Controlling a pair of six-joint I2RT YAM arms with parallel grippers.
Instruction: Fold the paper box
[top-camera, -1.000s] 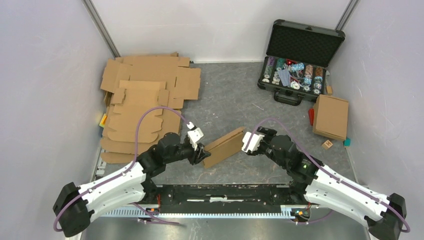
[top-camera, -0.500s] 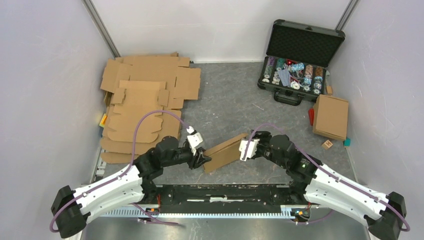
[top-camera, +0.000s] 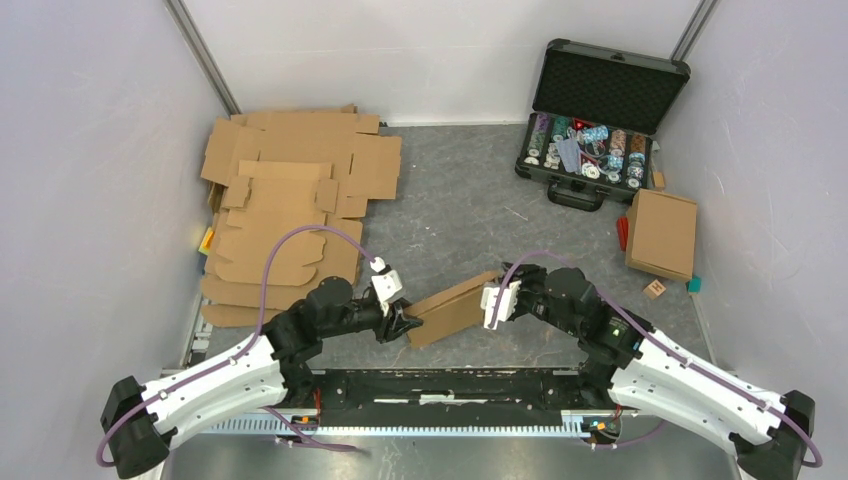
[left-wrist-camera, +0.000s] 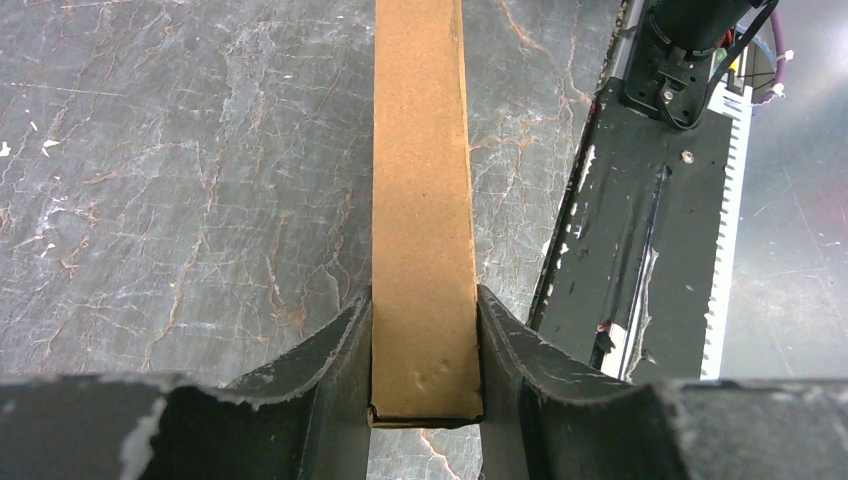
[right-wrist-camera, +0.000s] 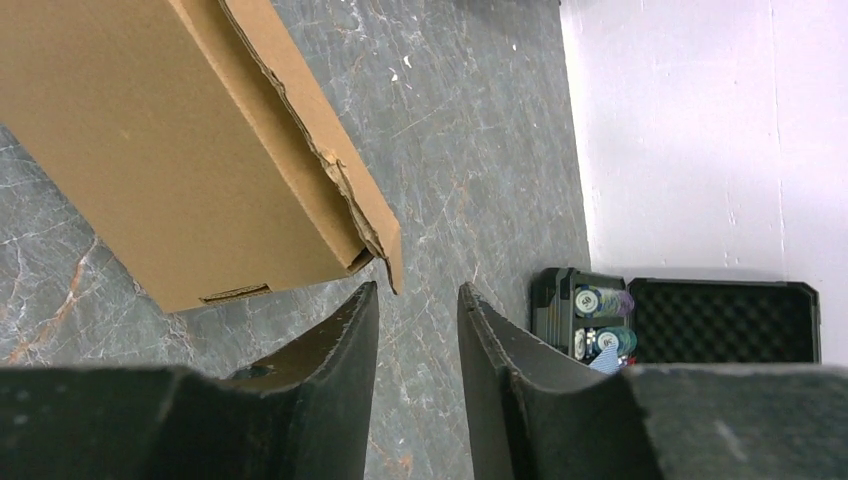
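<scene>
The flat brown cardboard box (top-camera: 452, 308), partly folded, sits just beyond the middle of the black metal rail (top-camera: 450, 385) that carries both arm bases. It is slanted, its right end farther from the rail than its left. I can't tell whether it rests on the surface or hangs above it.

Under everything is the grey marbled worktop (top-camera: 460, 210). Well beyond the rail's left end lies a broad stack of unfolded brown cardboard blanks (top-camera: 290, 190). Far beyond its right end a black foam-lined case (top-camera: 600, 120) stands open, with rows of coloured poker chips (top-camera: 590, 150) in its lower half. Nearer the rail than that case, against the right wall, is a closed brown cardboard carton (top-camera: 662, 232), and a small wooden block (top-camera: 654, 289) lies just on its rail side.

The left gripper (top-camera: 400, 322) meets the box's left end. In the left wrist view its black fingers (left-wrist-camera: 340, 370) are clamped on either side of the box's narrow edge (left-wrist-camera: 420, 200), cardboard pressed against both.

The right gripper (top-camera: 492, 303) is at the box's right end. From its wrist, the fingers (right-wrist-camera: 330, 370) stand a little apart with bare worktop in the gap, grasping nothing. The box's torn corner flap (right-wrist-camera: 385, 250) hangs just past the tip of one finger.
</scene>
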